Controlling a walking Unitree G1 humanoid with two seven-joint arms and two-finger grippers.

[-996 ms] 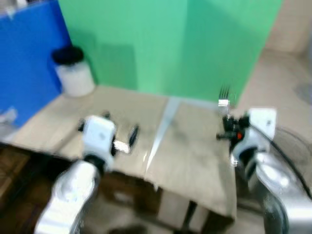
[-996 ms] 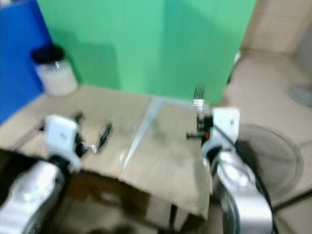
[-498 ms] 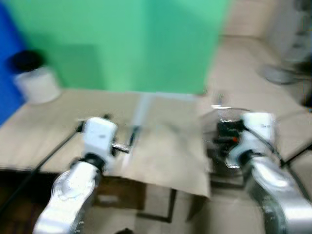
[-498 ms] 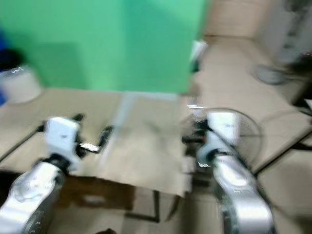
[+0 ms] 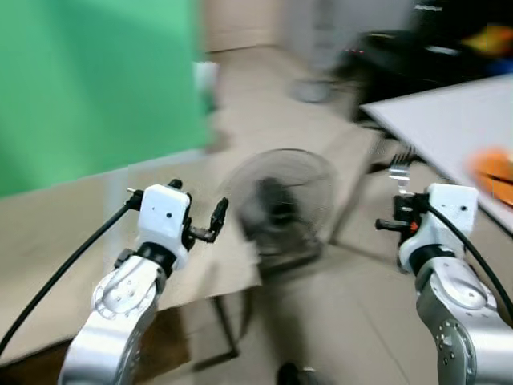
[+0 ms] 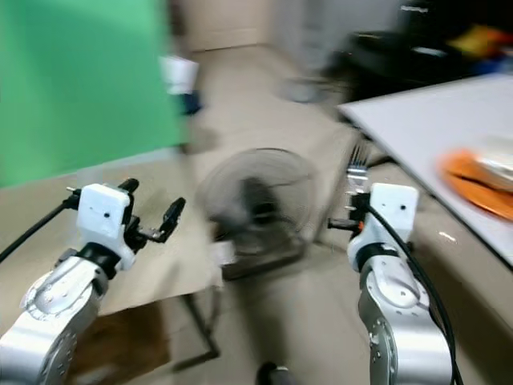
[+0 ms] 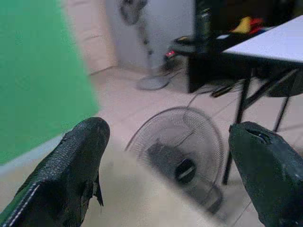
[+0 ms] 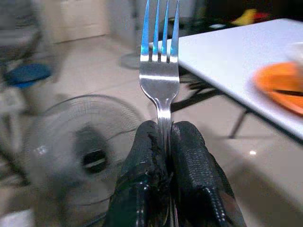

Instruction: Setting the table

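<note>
A silver fork [image 8: 159,71] points forward, roughly level, tines foremost, with my right gripper [image 8: 163,130] shut on its handle. In the eye views the fork [image 5: 400,167] shows above the right gripper [image 5: 398,210], which is held over the floor, short of a white table [image 5: 449,120]. An orange plate [image 5: 495,170] lies on that table at the far right. My left gripper [image 5: 210,224] is open and holds nothing, hovering over the edge of a cardboard-covered table [image 5: 64,241]; its two black fingers [image 7: 71,165] are spread wide.
A round floor fan [image 5: 276,204] stands on the tiled floor between the two tables, straight ahead. A green screen [image 5: 88,80] rises behind the cardboard table on the left. Dark furniture [image 5: 417,40] stands at the back right. The picture is blurred.
The whole view has swung to the right: the jar and blue board are out of view, the fan and the white table have come in. The fork stays in the right gripper.
</note>
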